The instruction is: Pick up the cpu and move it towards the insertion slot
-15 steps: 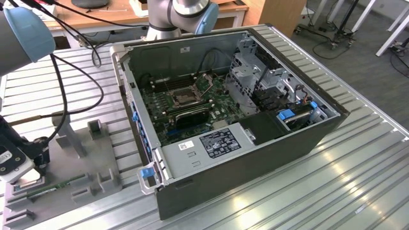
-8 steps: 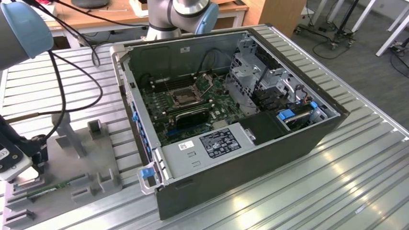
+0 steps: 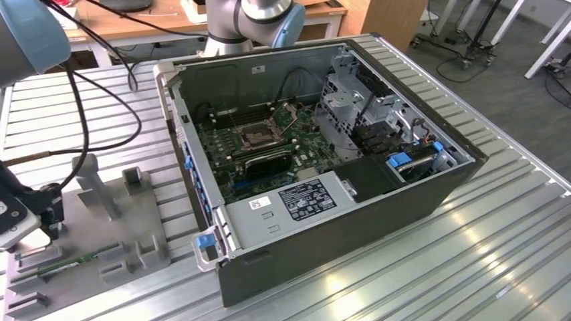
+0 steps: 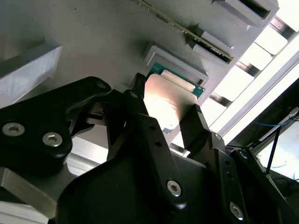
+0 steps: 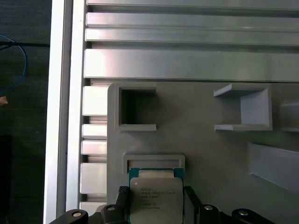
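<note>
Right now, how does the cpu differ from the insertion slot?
The cpu shows a solid pale metal face; the insertion slot is a silver frame around a dark centre.
The cpu is held in the gripper at the grey tray outside the case; the insertion slot is on the green board inside it.
Shared: both look square.

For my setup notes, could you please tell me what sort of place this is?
Probably a robotics lab or workshop: an opened computer case sits on a slatted metal table beside a grey fixture tray, with a wooden desk behind.
</note>
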{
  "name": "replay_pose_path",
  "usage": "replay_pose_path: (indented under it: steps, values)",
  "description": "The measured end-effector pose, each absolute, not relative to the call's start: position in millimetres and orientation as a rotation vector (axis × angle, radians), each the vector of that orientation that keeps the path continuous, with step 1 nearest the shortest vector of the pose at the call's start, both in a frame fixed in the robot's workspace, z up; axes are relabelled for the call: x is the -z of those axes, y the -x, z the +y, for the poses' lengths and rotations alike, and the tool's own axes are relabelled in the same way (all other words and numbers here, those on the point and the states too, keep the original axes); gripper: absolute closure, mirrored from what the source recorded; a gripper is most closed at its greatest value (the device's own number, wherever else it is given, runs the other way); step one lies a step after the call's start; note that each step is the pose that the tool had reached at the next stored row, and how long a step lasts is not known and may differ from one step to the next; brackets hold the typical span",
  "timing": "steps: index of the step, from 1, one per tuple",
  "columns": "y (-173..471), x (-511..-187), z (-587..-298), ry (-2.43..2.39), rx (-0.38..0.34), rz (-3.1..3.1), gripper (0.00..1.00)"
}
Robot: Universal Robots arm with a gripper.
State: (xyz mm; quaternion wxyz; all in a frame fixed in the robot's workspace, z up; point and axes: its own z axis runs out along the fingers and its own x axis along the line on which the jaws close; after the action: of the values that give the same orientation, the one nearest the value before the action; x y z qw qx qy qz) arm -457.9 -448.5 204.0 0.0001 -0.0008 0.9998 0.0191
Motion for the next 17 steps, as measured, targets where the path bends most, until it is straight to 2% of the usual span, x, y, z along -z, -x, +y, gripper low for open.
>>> replay_pose_path:
  steps: [17]
  values:
    - [457.8,-228.0,-448.4,0.003,-0.06,3.141,0.45]
